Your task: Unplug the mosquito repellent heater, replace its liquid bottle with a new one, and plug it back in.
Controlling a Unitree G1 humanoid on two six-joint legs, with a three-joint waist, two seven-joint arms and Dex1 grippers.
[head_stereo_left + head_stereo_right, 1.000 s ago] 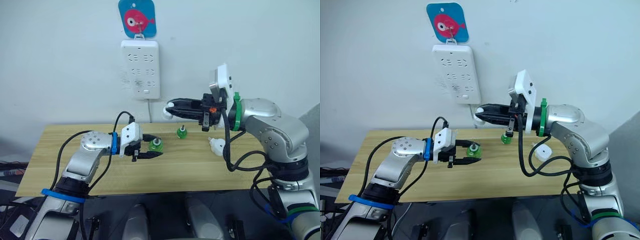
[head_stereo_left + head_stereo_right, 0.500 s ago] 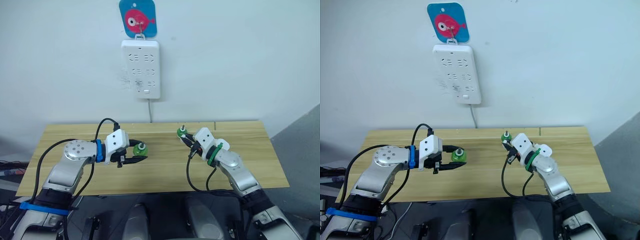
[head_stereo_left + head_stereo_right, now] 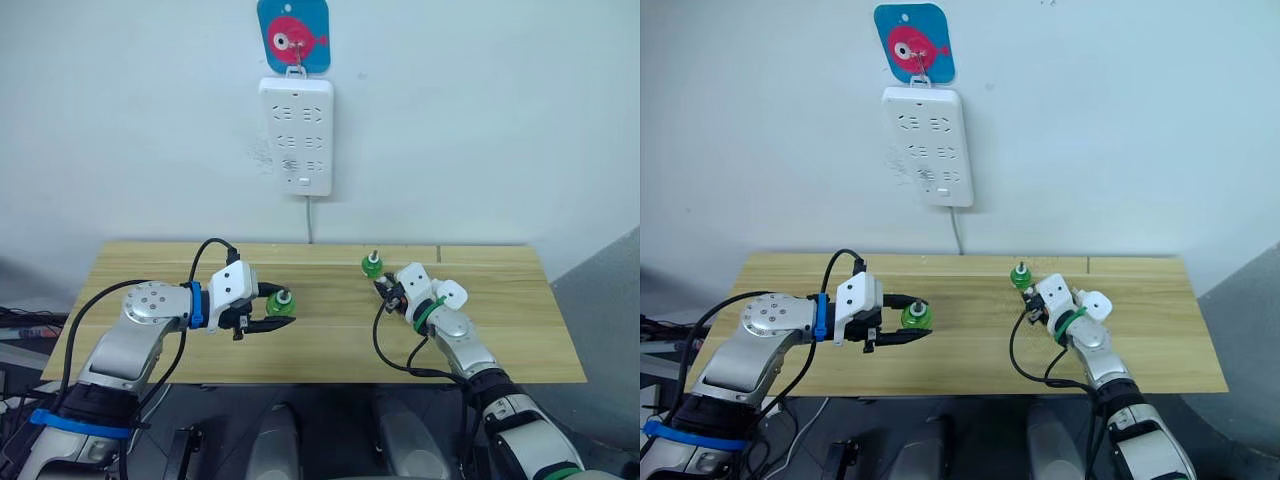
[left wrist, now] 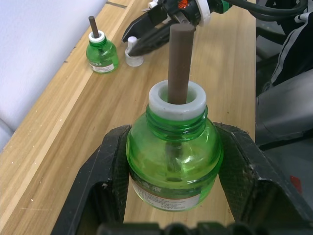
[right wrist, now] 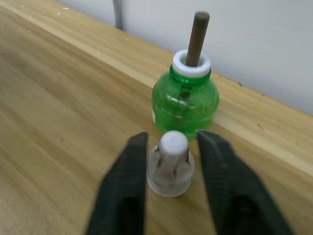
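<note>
While L tool (image 4: 171, 196) grips bottle (image 4: 172, 161), cap (image 5: 169, 164) betw R tool (image 5: 171, 169)

Two upright green bottles (image 4: 173, 164) (image 5: 185, 100)

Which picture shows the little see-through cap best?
The right wrist view: the small clear plastic cap stands close up between the right end effector fingers. The left wrist view shows it far off; the head views show it too small to tell.

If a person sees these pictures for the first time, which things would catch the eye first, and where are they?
Probably the bright green bottle with a brown wick, gripped in the left claw over the wooden table. A second green bottle stands near the wall, just beyond the right claw, whose open fingers flank a small white cap. On the wall hangs a white power strip under a blue tag with a pink fish.
</note>
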